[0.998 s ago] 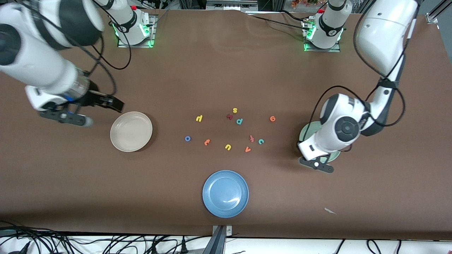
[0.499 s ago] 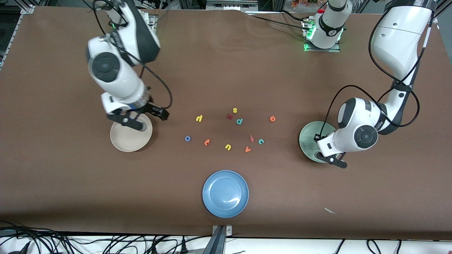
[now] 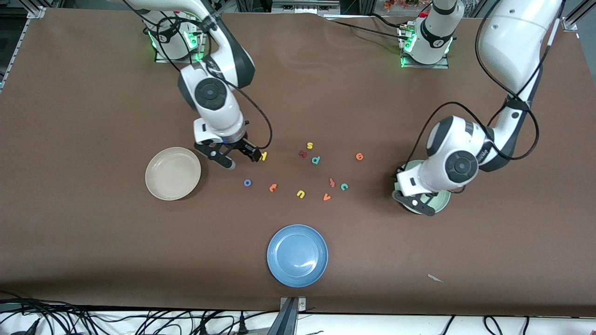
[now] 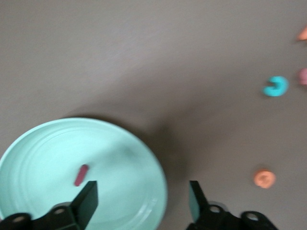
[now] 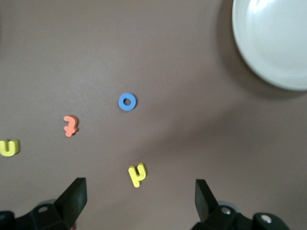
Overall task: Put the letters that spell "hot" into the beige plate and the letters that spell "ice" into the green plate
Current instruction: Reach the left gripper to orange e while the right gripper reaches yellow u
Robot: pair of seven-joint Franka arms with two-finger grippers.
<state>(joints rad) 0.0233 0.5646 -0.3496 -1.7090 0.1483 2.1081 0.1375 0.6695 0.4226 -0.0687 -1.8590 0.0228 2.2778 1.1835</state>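
The red letter "i" (image 4: 81,175) now lies in the green plate (image 4: 144,158); the left hand (image 3: 416,203) has just let go above it. The right hand (image 3: 240,158), wide open, has come over the yellow "h" (image 5: 136,174).

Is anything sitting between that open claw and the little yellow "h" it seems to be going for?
Nothing visible. The right gripper hangs open over the table right beside the yellow "h", and in the right wrist view only bare table lies between its fingers and the letter. The blue "o" lies apart.
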